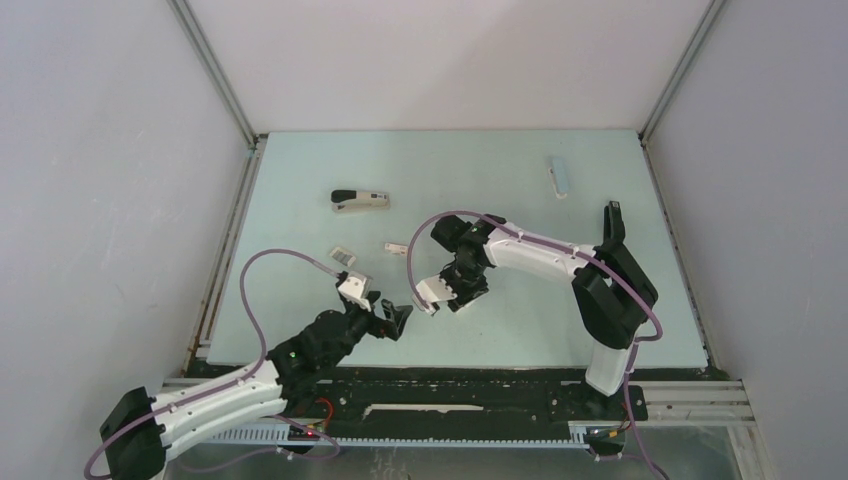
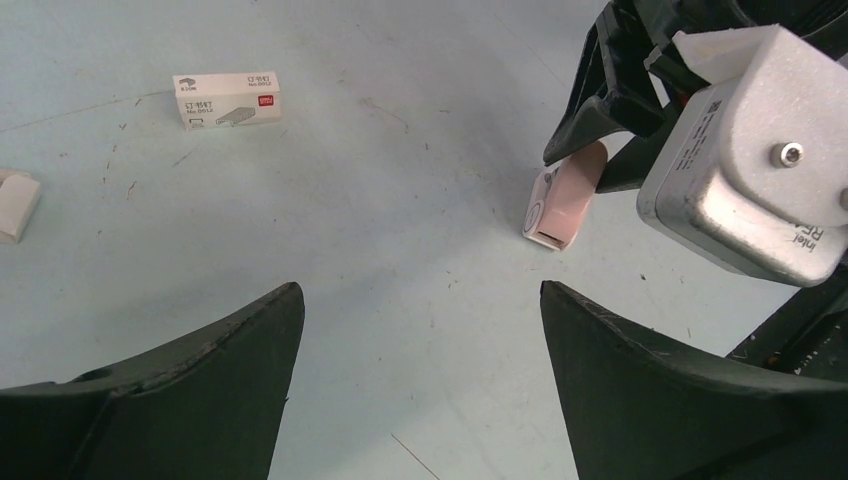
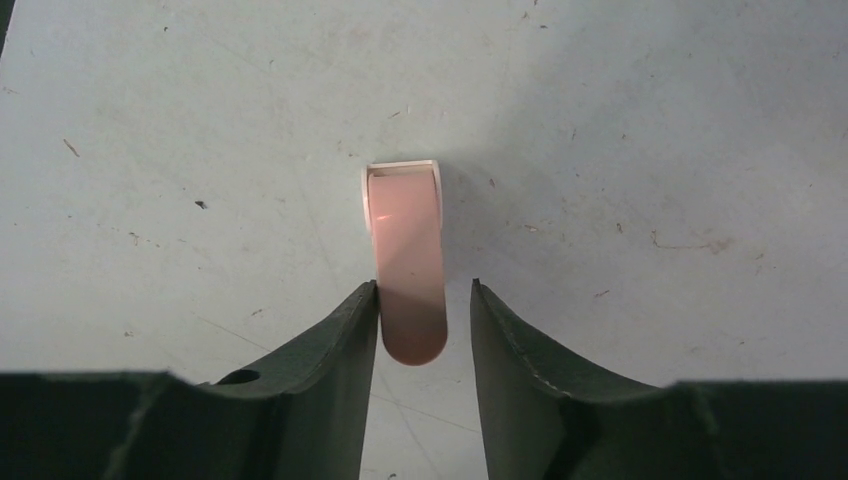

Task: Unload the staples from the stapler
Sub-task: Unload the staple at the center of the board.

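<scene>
Far back on the left of the desk (image 1: 300, 170), lying flat: the stapler (image 1: 360, 201), silvery beige with a black left end, well apart from both arms. Near the front edge, spread wide with nothing between the fingers: the left end effector (image 1: 395, 318), pointing toward the right one. Just beside it, set over a pink piece (image 3: 405, 250) with a white end: the right end effector (image 3: 424, 288), half closed, one finger touching the pink side, a sliver of desk showing at the other. Cannot tell whether pinching or merely framing it. White end of that pink piece down at the desk. Between the arms and the stapler, a small labelled box (image 2: 226, 99) and a white scrap (image 2: 14, 205). Far right, alone, a pale bar (image 1: 560, 177).
</scene>
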Controlling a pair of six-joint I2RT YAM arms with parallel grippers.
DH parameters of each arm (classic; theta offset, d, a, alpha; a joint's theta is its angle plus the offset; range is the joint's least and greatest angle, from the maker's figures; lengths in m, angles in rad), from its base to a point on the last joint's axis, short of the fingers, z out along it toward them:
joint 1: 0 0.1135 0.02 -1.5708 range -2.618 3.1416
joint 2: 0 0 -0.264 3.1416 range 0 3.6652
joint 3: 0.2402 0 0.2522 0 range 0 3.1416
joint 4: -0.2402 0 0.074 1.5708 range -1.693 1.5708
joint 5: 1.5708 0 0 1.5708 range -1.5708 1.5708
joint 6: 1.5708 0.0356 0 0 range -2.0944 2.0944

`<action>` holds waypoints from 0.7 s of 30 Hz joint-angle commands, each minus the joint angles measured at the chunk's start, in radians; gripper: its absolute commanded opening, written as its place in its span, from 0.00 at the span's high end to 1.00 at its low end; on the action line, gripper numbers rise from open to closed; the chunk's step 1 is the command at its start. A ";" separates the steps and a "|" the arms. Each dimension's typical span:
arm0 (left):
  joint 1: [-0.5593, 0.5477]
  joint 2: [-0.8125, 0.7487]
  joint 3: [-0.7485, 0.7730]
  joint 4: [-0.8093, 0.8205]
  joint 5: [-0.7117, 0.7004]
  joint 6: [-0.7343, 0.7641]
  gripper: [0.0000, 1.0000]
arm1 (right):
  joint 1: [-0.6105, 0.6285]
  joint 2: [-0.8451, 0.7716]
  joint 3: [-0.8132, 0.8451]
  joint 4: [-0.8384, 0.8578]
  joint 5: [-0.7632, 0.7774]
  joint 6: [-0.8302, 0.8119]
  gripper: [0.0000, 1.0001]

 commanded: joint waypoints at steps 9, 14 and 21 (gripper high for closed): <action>0.007 -0.028 -0.036 0.029 0.001 -0.024 0.07 | 0.023 -0.009 -0.012 0.007 0.034 -0.005 0.59; 0.007 -0.043 -0.042 0.025 0.005 -0.031 0.07 | 0.026 -0.006 -0.013 0.003 0.035 0.000 0.63; 0.007 -0.055 -0.046 0.020 0.008 -0.036 0.07 | 0.030 -0.023 -0.037 0.014 0.041 0.000 0.65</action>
